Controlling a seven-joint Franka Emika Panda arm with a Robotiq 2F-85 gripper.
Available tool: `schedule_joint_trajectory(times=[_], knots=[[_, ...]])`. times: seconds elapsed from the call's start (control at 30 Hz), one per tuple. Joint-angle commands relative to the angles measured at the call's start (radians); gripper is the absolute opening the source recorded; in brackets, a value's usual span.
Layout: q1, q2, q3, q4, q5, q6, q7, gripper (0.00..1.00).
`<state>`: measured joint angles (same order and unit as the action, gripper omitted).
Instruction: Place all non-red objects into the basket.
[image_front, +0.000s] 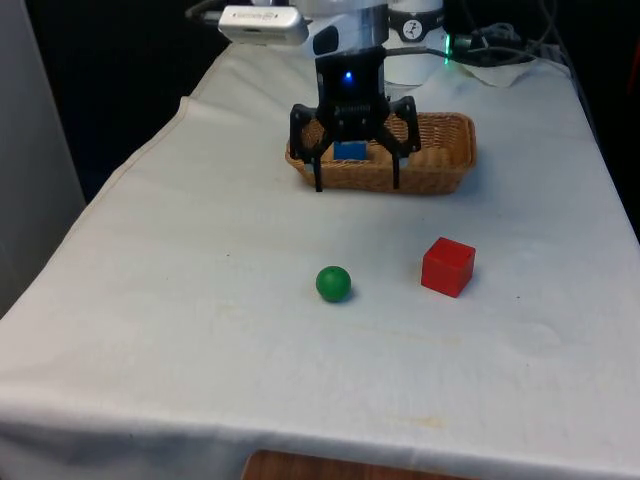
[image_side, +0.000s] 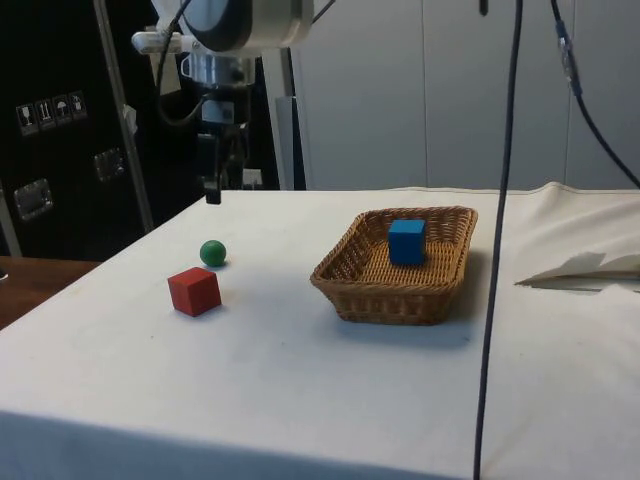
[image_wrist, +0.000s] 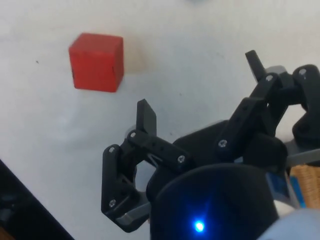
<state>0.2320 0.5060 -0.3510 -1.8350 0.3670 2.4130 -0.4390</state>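
table (image_front: 180, 330): white cloth all over, and we've got loads of bare room around the loose bits.
basket (image_front: 440, 165): wicker, sitting at the far end, with the blue cube (image_side: 406, 241) already inside, so that one's sorted.
hand (image_front: 357, 185): hanging in the air on the near side of the basket, fingers spread wide, nothing in them.
red cube (image_front: 447, 266): near side, on the front view's right. We leave it alone, it's red.
green ball (image_front: 333, 283): the last non-red thing out, near the red cube but not touching, to its left in the front view.
how we'd do it: come straight down over the ball with the fingers either side of its middle, close gently since it'll probably roll, and keep clear of the red cube.
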Motion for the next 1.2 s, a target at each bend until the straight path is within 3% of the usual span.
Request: schedule_joint_trajectory(times=[0.0, 0.27, 0.3, 0.33, 0.53, 0.57, 0.6, 0.8, 0.83, 0.87, 1.07, 1.13, 1.17], knots=[[-0.01, 0.013, 0.011, 0.018, 0.016, -0.011, -0.009, 1.0], [-0.016, 0.102, 0.008, 0.126, 0.06, -0.032, -0.012, 1.0], [-0.009, 0.102, 0.0, 0.122, 0.054, -0.022, -0.007, 1.0], [-0.018, 0.12, 0.006, 0.146, 0.062, -0.036, -0.01, 1.0], [-0.037, 0.18, 0.002, 0.22, 0.074, -0.057, -0.017, 1.0], [-0.025, 0.173, -0.006, 0.208, 0.067, -0.046, -0.009, 1.0], [-0.039, 0.188, 0.0, 0.229, 0.078, -0.061, -0.019, 1.0], [-0.053, 0.236, -0.011, 0.282, 0.095, -0.078, -0.032, 1.0], [-0.043, 0.23, -0.018, 0.272, 0.091, -0.066, -0.027, 1.0], [-0.056, 0.25, -0.014, 0.299, 0.101, -0.086, -0.035, 1.0], [-0.064, 0.293, -0.025, 0.343, 0.112, -0.101, -0.039, 1.0], [-0.058, 0.289, -0.029, 0.336, 0.109, -0.091, -0.035, 1.0], [-0.065, 0.297, -0.026, 0.347, 0.112, -0.103, -0.039, 1.0]])
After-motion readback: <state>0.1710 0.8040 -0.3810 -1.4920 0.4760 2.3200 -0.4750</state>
